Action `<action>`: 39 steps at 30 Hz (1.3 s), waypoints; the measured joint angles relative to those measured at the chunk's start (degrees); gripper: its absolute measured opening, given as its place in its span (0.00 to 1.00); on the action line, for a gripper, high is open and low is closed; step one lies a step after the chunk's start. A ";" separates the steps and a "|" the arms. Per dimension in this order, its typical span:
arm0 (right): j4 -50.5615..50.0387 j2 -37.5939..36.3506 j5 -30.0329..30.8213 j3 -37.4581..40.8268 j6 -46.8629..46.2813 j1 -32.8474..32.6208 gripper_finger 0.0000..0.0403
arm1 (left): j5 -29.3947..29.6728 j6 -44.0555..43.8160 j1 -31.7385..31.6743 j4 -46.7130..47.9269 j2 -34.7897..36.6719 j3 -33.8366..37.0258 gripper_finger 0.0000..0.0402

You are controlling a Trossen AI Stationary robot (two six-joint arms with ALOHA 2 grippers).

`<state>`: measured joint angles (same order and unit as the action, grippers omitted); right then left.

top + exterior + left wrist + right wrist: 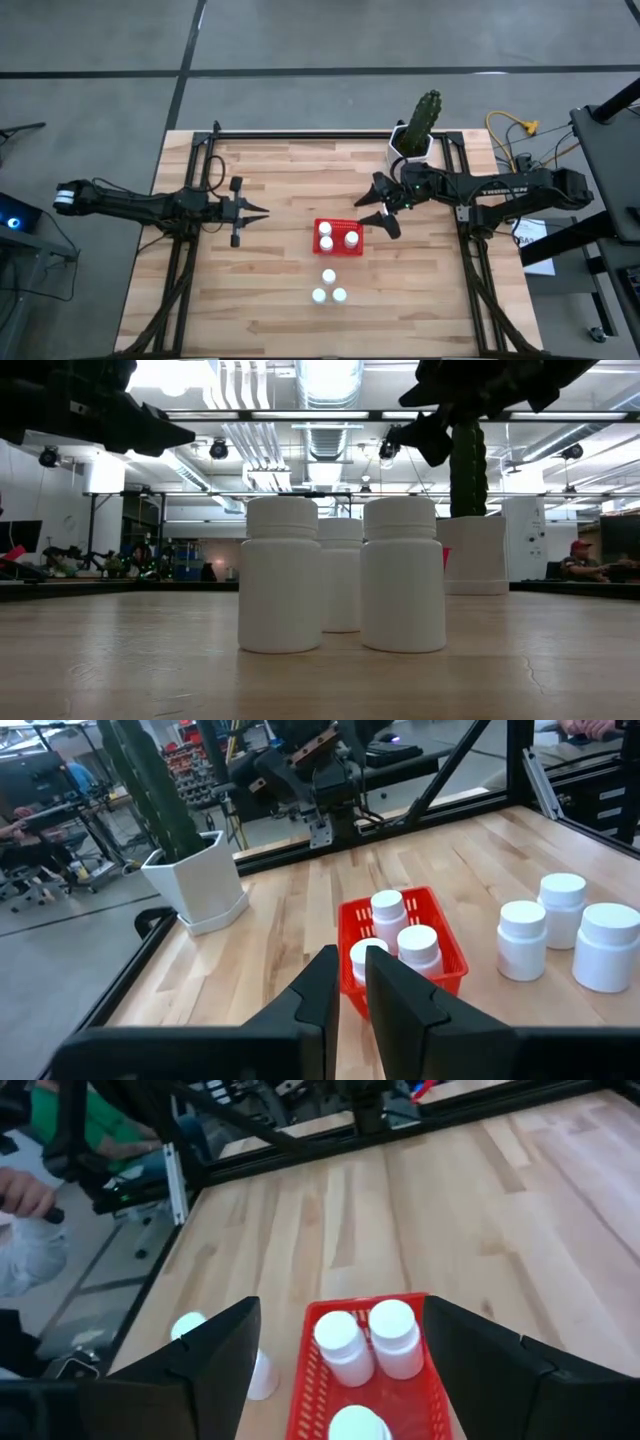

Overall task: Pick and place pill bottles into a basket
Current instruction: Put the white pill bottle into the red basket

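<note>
The red basket [338,237] stands on the table's middle and holds three white pill bottles [370,1342], upright. Three more pill bottles [329,289] stand in a cluster on the table just nearer than the basket; they fill the low view [340,575]. My right gripper [381,211] is open and empty, hovering at the basket's far right corner; in its wrist view [345,1350] the basket lies between its spread fingers, below them. My left gripper [262,211] is shut and empty, left of the basket and pointing at the basket [400,945].
A white pot with a green cactus [412,145] stands at the table's far edge, right behind my right gripper. A black frame [300,134] runs along the table's far and side edges. Bare wood lies left of and nearer than the bottles. People sit beyond the table.
</note>
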<state>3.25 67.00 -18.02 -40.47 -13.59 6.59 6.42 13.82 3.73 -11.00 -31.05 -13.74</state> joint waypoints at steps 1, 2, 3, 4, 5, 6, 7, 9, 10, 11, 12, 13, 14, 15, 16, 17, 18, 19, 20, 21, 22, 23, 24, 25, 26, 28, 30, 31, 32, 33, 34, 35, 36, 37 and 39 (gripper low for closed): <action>-0.02 0.00 0.08 0.01 0.01 0.02 0.67 | 0.00 0.00 0.00 0.00 -0.04 0.00 0.09; -0.05 0.00 0.19 0.01 0.03 0.04 0.67 | 0.00 -0.01 0.00 0.04 0.02 0.00 0.09; -0.07 0.01 0.18 0.01 -0.01 0.02 0.68 | 0.00 -0.02 0.00 0.01 0.07 0.00 0.09; 0.00 0.25 0.18 0.01 -0.18 0.02 0.69 | 0.00 -0.02 0.00 -0.03 0.07 0.00 0.09; 0.06 0.41 0.16 0.01 -0.48 0.00 0.70 | 0.00 -0.02 0.00 -0.02 0.06 0.00 0.09; -0.08 0.71 0.17 0.03 -0.95 0.02 0.71 | 0.00 -0.03 0.00 0.03 0.07 0.00 0.09; 0.01 1.26 0.17 0.05 -1.37 0.03 0.72 | 0.00 -0.04 0.00 0.03 0.09 0.00 0.09; -0.02 2.46 0.18 0.05 -2.13 0.04 0.74 | 0.00 -0.04 0.00 -0.07 0.05 0.00 0.09; -0.09 3.19 0.16 -0.02 -2.45 0.04 0.75 | 0.00 -0.04 0.00 0.04 0.07 0.00 0.09; -0.13 3.97 0.16 -0.29 -2.69 0.03 0.76 | 0.00 -0.02 0.00 0.02 0.07 0.00 0.09; -0.11 4.74 0.14 -0.72 -2.70 -0.03 0.77 | 0.00 -0.02 0.00 -0.02 0.07 0.00 0.09; -0.09 5.47 0.11 -1.24 -2.54 -0.08 0.78 | 0.00 -0.02 0.00 0.00 0.09 0.00 0.09; -0.10 6.08 0.06 -1.83 -2.11 -0.09 0.78 | 0.00 -0.04 0.00 0.00 0.09 0.00 0.09; -0.04 6.74 0.03 -2.48 -1.63 -0.09 0.79 | -0.01 -0.04 0.00 0.00 0.09 0.00 0.09; 0.05 7.35 0.02 -3.13 -1.00 -0.07 0.79 | -0.01 -0.04 0.00 0.00 0.09 -0.01 0.09; 0.01 7.84 0.03 -3.69 -0.23 -0.07 0.80 | -0.01 -0.04 0.00 0.00 0.08 -0.06 0.09; -0.13 8.29 0.03 -4.23 0.42 -0.07 0.80 | -0.02 -0.06 0.00 0.02 0.09 -0.14 0.09; -0.09 8.73 0.05 -4.80 0.57 -0.07 0.80 | -0.02 -0.06 0.00 0.00 0.09 -0.17 0.09; -0.03 9.03 0.04 -5.31 0.94 -0.07 0.80 | -0.02 -0.06 0.00 0.00 0.09 -0.17 0.09; -0.03 9.35 0.03 -5.74 1.38 -0.07 0.80 | -0.02 -0.09 0.00 0.02 0.09 -0.17 0.09; -0.01 9.76 0.02 -6.22 1.93 -0.07 0.80 | -0.02 -0.09 0.00 0.02 0.09 -0.17 0.09; -0.01 10.09 0.04 -6.64 2.69 -0.07 0.79 | -0.02 -0.10 0.00 0.03 0.09 -0.17 0.09; -0.07 10.41 0.07 -6.92 3.37 -0.07 0.79 | -0.02 -0.09 0.01 0.04 0.07 -0.17 0.09; -0.11 10.71 0.05 -7.25 4.00 -0.07 0.79 | -0.02 -0.11 0.00 0.04 0.02 -0.17 0.09; -0.06 10.98 0.06 -7.69 5.14 -0.07 0.79 | -0.02 -0.11 0.00 0.06 -0.03 -0.17 0.09; 0.00 11.33 0.05 -8.34 7.61 -0.08 0.78 | -0.02 -0.14 0.00 0.34 -0.02 -0.17 0.09; 0.10 11.84 0.06 -9.11 7.99 -0.09 0.78 | -0.02 -0.15 0.00 0.65 -0.01 -0.17 0.09; -0.04 11.99 0.07 -9.38 7.73 -0.09 0.78 | -0.03 -0.16 0.00 0.97 0.05 -0.17 0.09; -0.20 12.21 0.05 -9.85 7.38 -0.07 0.78 | -0.04 -0.17 0.00 1.00 0.07 -0.15 0.09; -0.09 12.52 0.05 -10.56 7.05 -0.08 0.78 | -0.04 -0.17 0.00 1.01 0.07 -0.15 0.09; 0.13 12.66 0.05 -11.13 6.82 -0.07 0.78 | -0.03 -0.17 0.00 1.08 0.07 -0.15 0.09; 0.00 12.63 0.06 -11.45 6.67 -0.07 0.79 | -0.02 -0.17 0.00 1.07 0.07 -0.15 0.09; -0.12 12.61 0.05 -11.84 6.71 -0.07 0.79 | -0.04 -0.17 0.00 1.05 0.09 -0.15 0.09; 0.01 12.71 0.05 -12.30 7.18 -0.07 0.79 | -0.04 -0.17 0.00 1.07 0.09 -0.15 0.09; -0.36 12.83 0.02 -12.77 8.03 -0.09 0.79 | -0.04 -0.17 0.01 1.04 0.11 -0.17 0.09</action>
<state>2.89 79.83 -18.00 -53.24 -5.56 6.50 6.37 13.65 3.74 -9.97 -30.94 -13.91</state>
